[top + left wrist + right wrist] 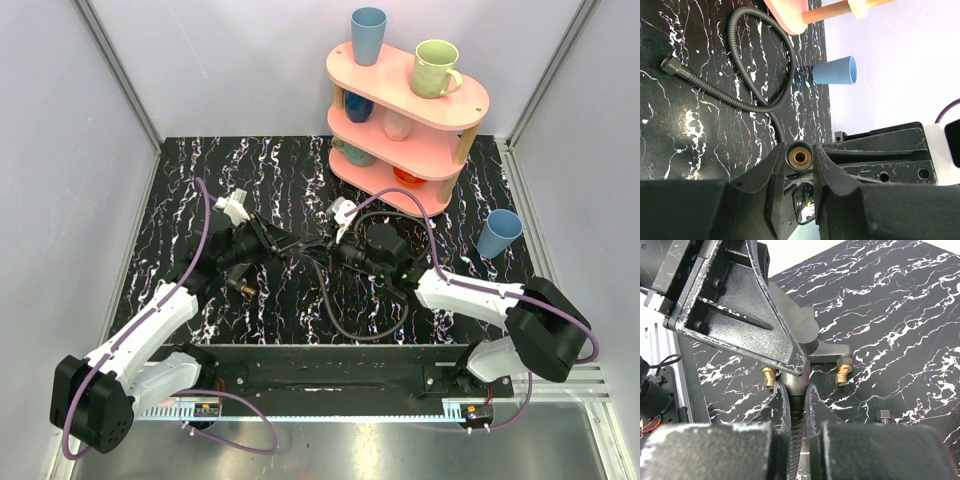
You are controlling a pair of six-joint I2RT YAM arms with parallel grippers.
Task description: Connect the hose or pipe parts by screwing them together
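Observation:
My left gripper (pixel 272 240) (pixel 800 161) is shut on the end collar of the black ribbed hose. The hose's round brass-lined end (pixel 800 156) faces the left wrist camera. Two brass threaded fittings (pixel 842 372) belong to the grey angular pipe piece on the mat. My right gripper (pixel 335 252) (pixel 796 400) is shut on the black ribbed hose (pixel 796 440) just behind its end collar. The collar only overlaps the angular piece in the right wrist view. The rest of the hose (pixel 345 325) (pixel 785 65) loops over the mat to a free hex-nut end (pixel 671 65).
A pink three-tier shelf (pixel 470 100) with cups stands at the back right. A blue cup (pixel 497 233) (pixel 835 70) sits on the mat right of the grippers. The grey pipe piece with its brass fittings (pixel 243 288) and the hose's hex-nut end (pixel 884 416) lie on the black marbled mat (pixel 180 200).

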